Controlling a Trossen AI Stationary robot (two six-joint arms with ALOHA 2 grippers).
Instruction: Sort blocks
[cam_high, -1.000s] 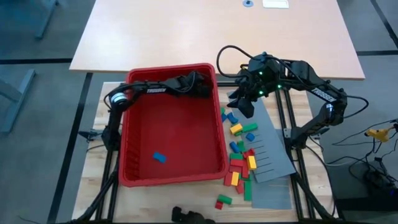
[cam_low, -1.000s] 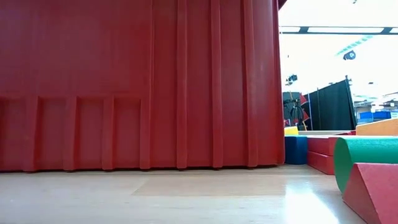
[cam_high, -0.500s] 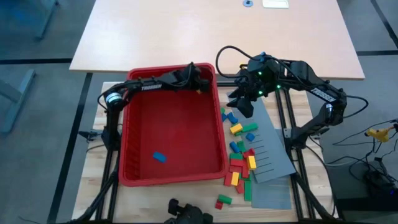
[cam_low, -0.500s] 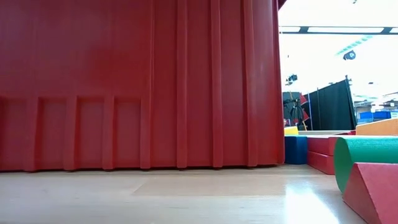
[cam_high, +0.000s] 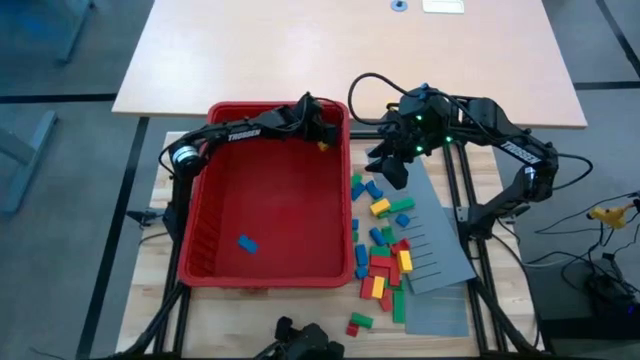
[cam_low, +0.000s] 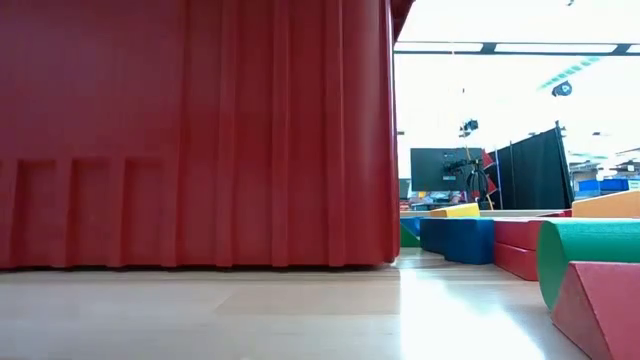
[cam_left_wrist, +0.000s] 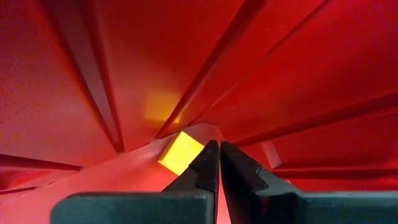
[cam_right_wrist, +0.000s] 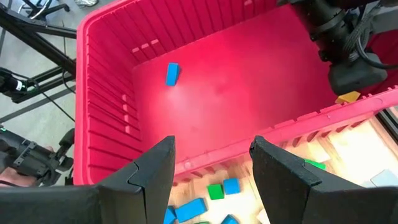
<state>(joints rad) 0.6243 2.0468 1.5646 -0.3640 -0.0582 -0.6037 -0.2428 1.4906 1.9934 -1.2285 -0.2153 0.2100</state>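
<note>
The big red bin (cam_high: 265, 195) stands on the table's left half with one blue block (cam_high: 246, 243) on its floor. My left gripper (cam_high: 322, 136) is shut inside the bin's far right corner, beside a yellow block (cam_left_wrist: 180, 152). Loose red, green, blue and yellow blocks (cam_high: 385, 250) lie on the table right of the bin. My right gripper (cam_high: 388, 170) hangs open above the far end of that heap, holding nothing. Its wrist view looks into the bin (cam_right_wrist: 205, 106) and shows the left gripper (cam_right_wrist: 348, 74) over the yellow block (cam_right_wrist: 347, 98). My left gripper points its shut fingers (cam_left_wrist: 208, 165) into the corner where the bin's ribbed walls (cam_left_wrist: 205, 74) meet. The yellow block's edge (cam_left_wrist: 189, 163) lies against the outer side of one fingertip, not between the fingers. Whether the tips touch the bin's wall, I cannot tell.
A flat grey slotted panel (cam_high: 435, 240) lies under and right of the block heap. The low view shows the bin's near wall (cam_low: 200, 130) and a few blocks (cam_low: 590, 260) close by. A large tan table (cam_high: 350, 50) stands beyond the work surface.
My left gripper has gone a little toward the table's far edge, into the bin's far right corner. The bin has slid toward the table's left edge, its near end most, leaving a wider gap to the block heap. The blue block inside went with it.
</note>
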